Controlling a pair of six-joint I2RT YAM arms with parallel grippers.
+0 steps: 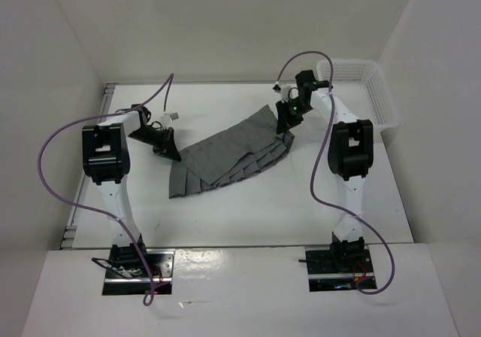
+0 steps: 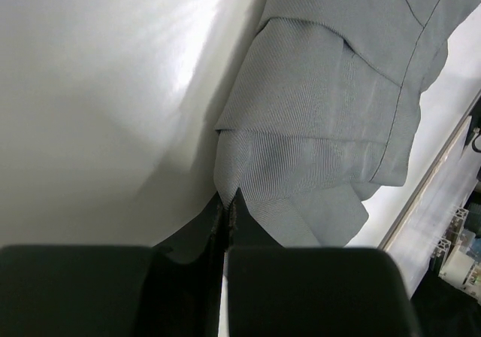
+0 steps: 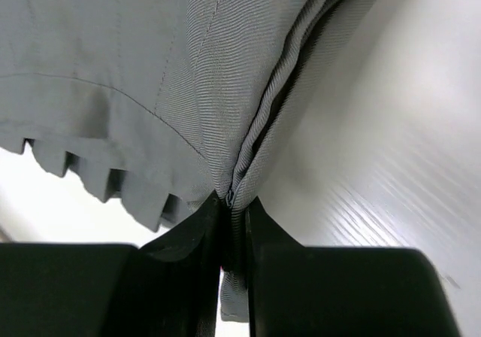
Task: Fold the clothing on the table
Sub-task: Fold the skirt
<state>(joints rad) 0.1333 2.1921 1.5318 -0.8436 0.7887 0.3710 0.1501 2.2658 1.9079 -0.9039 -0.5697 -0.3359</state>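
Grey pleated clothing on table near basket | we pinch both ends: left gripper clamped on corner farthest from basket, right gripper on nearest | likely keeps it taut for folding

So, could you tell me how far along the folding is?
Done: the left gripper and right gripper are each shut on an end of the skirt. In hand: those two pinched ends. Left: the fold itself; the skirt lies spread and rumpled on the table.
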